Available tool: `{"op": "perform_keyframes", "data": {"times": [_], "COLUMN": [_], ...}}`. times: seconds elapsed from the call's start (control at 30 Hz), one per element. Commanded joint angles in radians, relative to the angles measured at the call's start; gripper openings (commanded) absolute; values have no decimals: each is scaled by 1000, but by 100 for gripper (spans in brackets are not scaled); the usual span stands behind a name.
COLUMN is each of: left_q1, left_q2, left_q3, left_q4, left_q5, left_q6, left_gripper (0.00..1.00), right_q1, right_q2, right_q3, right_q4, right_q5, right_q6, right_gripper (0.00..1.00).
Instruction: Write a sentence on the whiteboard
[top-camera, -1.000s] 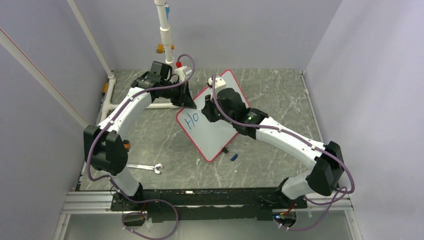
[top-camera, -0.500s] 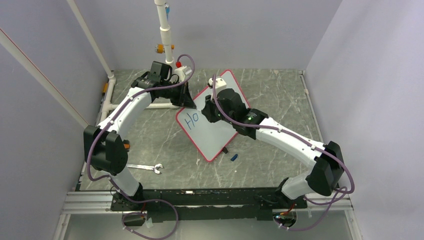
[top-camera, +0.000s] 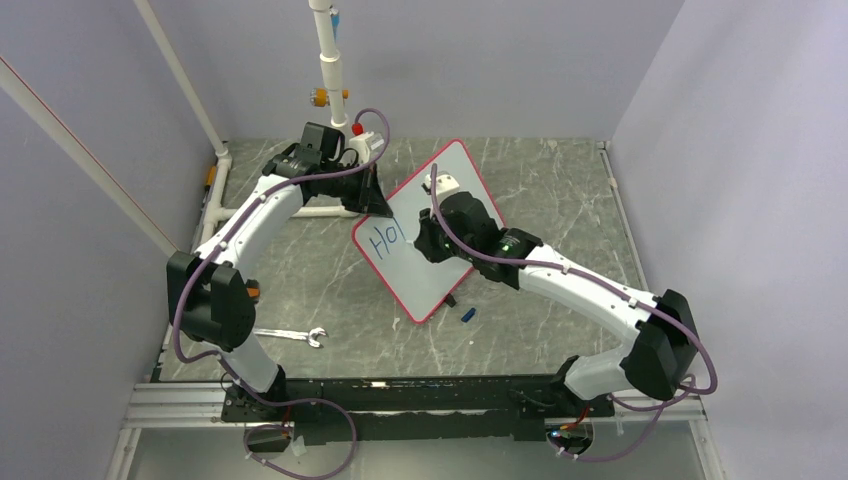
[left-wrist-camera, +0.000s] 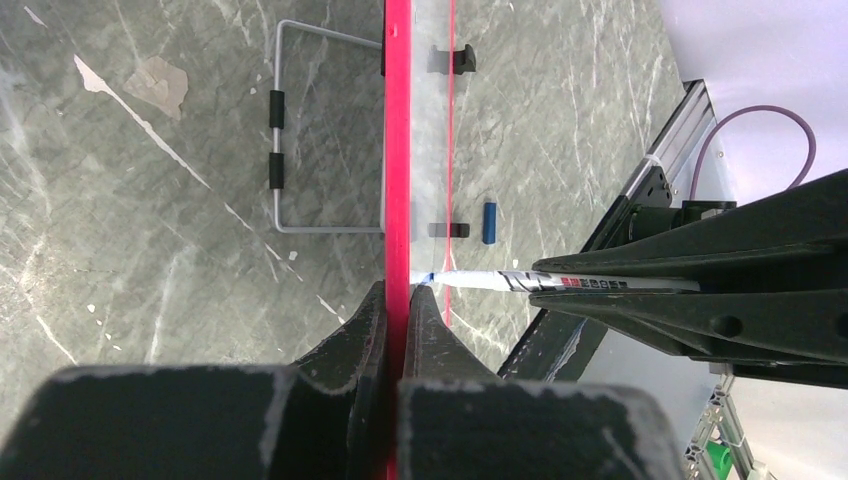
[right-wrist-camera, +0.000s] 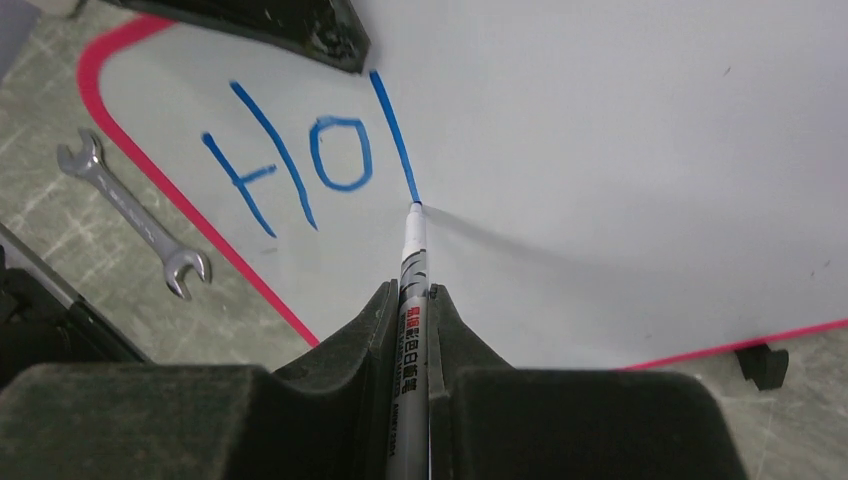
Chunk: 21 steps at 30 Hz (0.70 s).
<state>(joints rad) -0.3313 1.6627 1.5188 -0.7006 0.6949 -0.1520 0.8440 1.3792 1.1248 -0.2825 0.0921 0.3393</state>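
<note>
The whiteboard (top-camera: 420, 280), white with a red border, stands tilted on the table. My left gripper (top-camera: 378, 203) is shut on its upper left edge; the left wrist view shows the red edge (left-wrist-camera: 398, 150) between my jaws (left-wrist-camera: 398, 300). The sentence (right-wrist-camera: 300, 160) in blue reads "Ho" plus one straight stroke; it also shows in the top view (top-camera: 385, 238). My right gripper (right-wrist-camera: 415, 300) is shut on a marker (right-wrist-camera: 412, 300), its tip touching the board at the stroke's lower end. The right gripper (top-camera: 432, 240) sits over the board's middle.
A silver wrench (top-camera: 292, 335) lies on the table near the left arm; it also shows in the right wrist view (right-wrist-camera: 135, 215). A blue marker cap (top-camera: 468, 315) lies by the board's lower edge. A white pipe frame (top-camera: 325, 70) stands at the back.
My right gripper has moved down the board toward the near side, drawing a straight blue stroke after "Ho". The left gripper and board have not moved.
</note>
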Motion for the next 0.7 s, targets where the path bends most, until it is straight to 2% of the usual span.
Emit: {"op": "perform_keyframes", "data": {"times": [0.0, 0.3, 0.67], "left_q1": [-7, -8, -7], "left_q2": [-38, -36, -38], "left_q3": [3, 3, 1], "left_q4": [18, 17, 18], "left_q5": [-103, -105, -103], "left_q6": [81, 81, 81], "left_gripper": [0, 0, 0], "right_q1": [6, 10, 8], "right_q2": [-49, -86, 18], "right_q3": [-1, 90, 178], "right_q4": [-53, -84, -39], "right_q5": [-22, 3, 25], "right_q6": [19, -4, -37], "right_gripper": [0, 0, 0]}}
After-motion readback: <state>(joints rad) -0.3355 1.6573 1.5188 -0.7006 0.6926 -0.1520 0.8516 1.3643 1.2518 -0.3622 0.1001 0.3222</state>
